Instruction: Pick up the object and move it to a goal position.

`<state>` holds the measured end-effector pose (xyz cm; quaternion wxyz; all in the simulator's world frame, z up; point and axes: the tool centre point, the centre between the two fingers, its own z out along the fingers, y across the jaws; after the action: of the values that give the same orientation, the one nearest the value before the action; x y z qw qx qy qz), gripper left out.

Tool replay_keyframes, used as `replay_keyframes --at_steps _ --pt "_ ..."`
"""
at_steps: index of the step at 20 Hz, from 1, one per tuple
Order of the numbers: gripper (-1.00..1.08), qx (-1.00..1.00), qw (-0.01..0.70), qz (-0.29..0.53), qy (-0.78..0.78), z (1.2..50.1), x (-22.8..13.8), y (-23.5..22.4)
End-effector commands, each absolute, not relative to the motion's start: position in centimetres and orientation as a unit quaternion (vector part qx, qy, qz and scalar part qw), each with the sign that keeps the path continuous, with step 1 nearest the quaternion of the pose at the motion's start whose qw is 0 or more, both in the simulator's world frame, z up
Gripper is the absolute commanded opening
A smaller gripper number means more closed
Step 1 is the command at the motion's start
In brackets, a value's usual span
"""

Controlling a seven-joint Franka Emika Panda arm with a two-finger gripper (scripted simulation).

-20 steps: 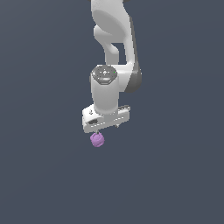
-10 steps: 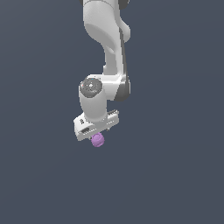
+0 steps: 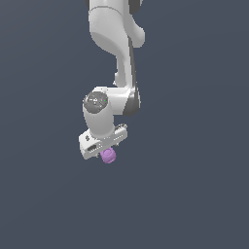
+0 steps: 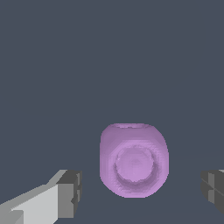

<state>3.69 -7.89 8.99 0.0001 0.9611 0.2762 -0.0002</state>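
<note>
- Exterior view: the white gripper [image 3: 103, 147] hangs at centre-left of the frame, with the light-purple object [image 3: 108, 155] showing just under it against the plain grey ground.
- Wrist view: the object [image 4: 134, 159] sits lower centre, between the dark finger pads [image 4: 71, 193]; gaps show on both sides, so the pincer is released and nothing is grasped.
- Risk: the right-hand gap looks wider, so on closing one pad would likely touch first and shove the lump sideways.
- Risk: knobbly, rounded faces offer poor flats; a shallow pinch may slip on lifting.

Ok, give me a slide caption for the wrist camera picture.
Open gripper straddling a purple lump, fingers clear of it on both sides.
</note>
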Motion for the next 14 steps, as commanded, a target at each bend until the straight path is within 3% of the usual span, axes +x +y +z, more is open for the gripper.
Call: replay_keyframes --at_steps 1,14 --pt "1.0 0.961 0.0 0.0 0.276 9.0 3.7 -7.9" --pt "1.0 0.961 0.0 0.0 0.278 4.2 3.6 -7.9"
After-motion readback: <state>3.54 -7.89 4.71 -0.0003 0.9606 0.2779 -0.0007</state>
